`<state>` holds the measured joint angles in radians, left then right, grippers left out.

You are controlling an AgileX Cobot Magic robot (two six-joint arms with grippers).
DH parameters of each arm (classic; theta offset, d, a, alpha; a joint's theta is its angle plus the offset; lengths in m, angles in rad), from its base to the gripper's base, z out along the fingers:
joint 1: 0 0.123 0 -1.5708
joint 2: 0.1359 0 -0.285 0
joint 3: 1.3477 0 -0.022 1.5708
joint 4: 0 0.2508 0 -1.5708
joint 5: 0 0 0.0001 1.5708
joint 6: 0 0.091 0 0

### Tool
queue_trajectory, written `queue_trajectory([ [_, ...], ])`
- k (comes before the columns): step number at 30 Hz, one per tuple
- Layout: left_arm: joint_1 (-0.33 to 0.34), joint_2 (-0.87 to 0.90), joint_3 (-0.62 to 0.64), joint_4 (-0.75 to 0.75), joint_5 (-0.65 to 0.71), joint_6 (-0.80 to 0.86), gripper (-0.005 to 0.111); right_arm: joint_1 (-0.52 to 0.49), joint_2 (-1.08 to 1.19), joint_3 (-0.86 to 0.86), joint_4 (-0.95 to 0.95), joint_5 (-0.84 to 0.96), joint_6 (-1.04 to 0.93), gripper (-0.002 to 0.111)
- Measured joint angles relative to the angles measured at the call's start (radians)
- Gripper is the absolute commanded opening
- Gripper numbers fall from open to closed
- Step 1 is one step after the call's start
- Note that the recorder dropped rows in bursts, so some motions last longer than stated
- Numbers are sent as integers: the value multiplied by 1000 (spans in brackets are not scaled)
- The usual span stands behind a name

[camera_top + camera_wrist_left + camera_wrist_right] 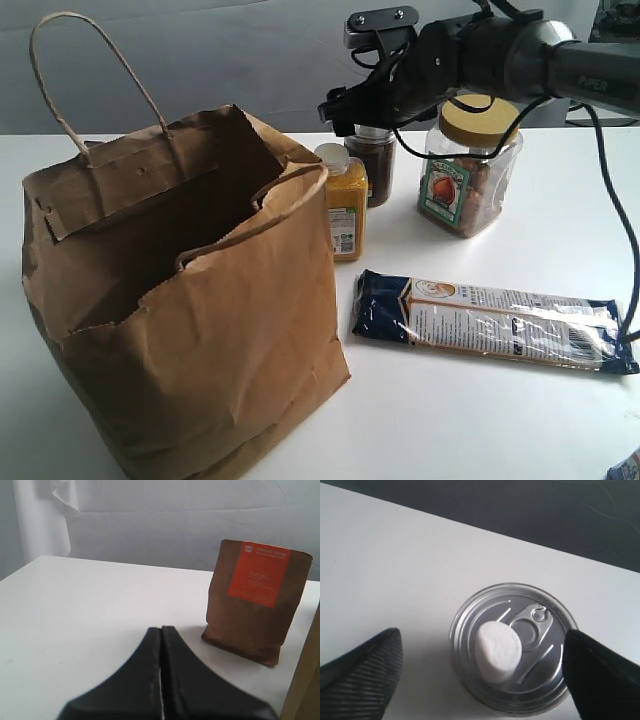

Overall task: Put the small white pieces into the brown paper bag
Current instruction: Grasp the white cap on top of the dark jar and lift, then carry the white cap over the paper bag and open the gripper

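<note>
One small white piece (499, 650), a stubby cylinder, stands on the silver pull-tab lid (540, 630) of a dark jar (372, 160). My right gripper (481, 641) hangs open just above it, one finger on each side of the lid, touching nothing. In the exterior view that gripper (365, 112) hides the piece. No other white pieces show. The brown paper bag (190, 300) stands open at the left, beside the jar. My left gripper (161, 631) is shut and empty, well above the table, with a strip of the bag (306, 680) beside it.
A yellow bottle with a white cap (345, 205) stands between the bag and the dark jar. A clear jar with a tan lid (470, 170) is to the right. A long biscuit packet (490, 322) lies in front. A brown pouch with an orange label (255, 600) stands near the left gripper.
</note>
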<state>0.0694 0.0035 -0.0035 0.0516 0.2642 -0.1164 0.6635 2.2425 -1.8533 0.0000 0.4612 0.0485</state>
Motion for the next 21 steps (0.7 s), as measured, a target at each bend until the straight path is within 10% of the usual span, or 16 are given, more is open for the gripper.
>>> queue_trajectory([
  [21,0,0,0,0,0,0,0,0,0,-2,0,2,-1,12],
])
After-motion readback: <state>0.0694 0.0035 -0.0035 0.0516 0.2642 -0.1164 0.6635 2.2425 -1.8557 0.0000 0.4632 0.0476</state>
